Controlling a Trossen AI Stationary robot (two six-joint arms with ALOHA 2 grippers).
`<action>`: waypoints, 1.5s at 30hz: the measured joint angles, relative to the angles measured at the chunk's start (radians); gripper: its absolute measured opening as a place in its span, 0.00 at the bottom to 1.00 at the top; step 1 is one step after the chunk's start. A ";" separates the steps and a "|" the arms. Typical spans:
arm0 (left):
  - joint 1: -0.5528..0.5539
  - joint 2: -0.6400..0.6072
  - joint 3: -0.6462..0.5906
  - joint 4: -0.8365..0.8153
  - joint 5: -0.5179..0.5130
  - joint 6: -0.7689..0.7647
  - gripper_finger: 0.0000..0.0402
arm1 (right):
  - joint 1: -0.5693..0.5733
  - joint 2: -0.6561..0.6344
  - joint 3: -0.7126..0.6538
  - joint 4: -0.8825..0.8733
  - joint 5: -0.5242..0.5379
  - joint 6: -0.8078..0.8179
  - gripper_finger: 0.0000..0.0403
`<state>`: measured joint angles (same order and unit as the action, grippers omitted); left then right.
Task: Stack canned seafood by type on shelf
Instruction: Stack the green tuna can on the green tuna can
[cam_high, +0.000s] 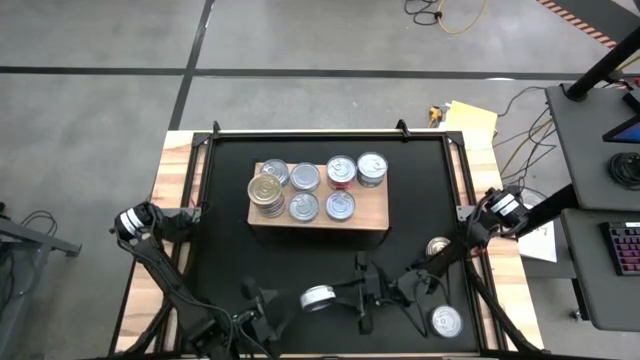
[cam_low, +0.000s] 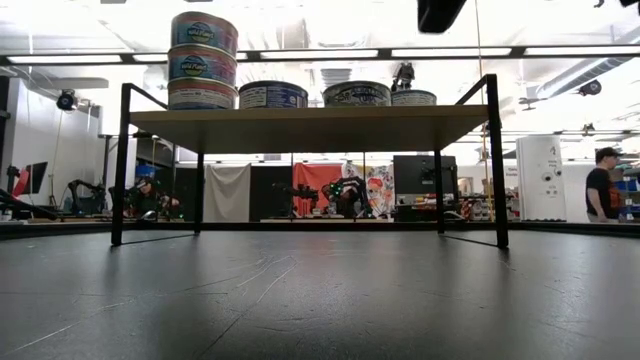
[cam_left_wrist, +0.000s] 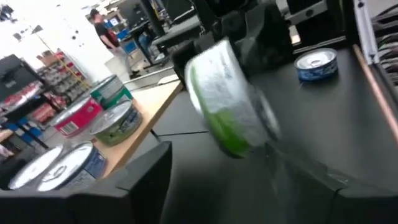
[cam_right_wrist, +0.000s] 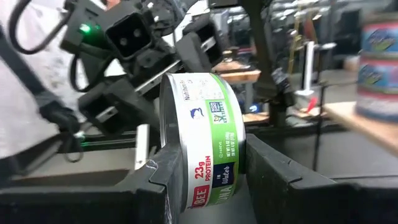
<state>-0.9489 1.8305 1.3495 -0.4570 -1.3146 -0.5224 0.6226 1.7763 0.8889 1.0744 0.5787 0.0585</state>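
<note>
The tin (cam_right_wrist: 202, 140) clamped in my right tool (cam_right_wrist: 205, 168) carries a green and white label reading "23g PROTEIN", with "Nutrition" at the top edge. The other tins' labels are too small or blurred for me to read.

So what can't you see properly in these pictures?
Left wrist view: the green-labelled tin is smeared by motion; its words can't be read.
Right wrist view: the right gripper covers that tin's lower sides.
High view: looking straight down on the shelf hides how many tins are stacked.
Low view: the shelf's front tins hide those behind.
</note>
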 joint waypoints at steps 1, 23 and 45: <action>0.000 0.000 0.000 0.001 0.008 -0.012 0.61 | 0.006 0.000 0.005 0.000 0.023 -0.025 0.31; 0.079 0.001 0.002 0.057 0.181 0.110 0.63 | 0.041 0.163 0.173 0.002 0.139 -0.383 0.31; 0.086 0.001 0.010 0.014 0.088 0.151 0.29 | 0.100 0.107 0.169 -0.027 0.354 -0.478 0.66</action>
<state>-0.8628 1.8313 1.3590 -0.4428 -1.2264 -0.3714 0.7223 1.8829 1.0576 1.0471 0.9330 -0.4191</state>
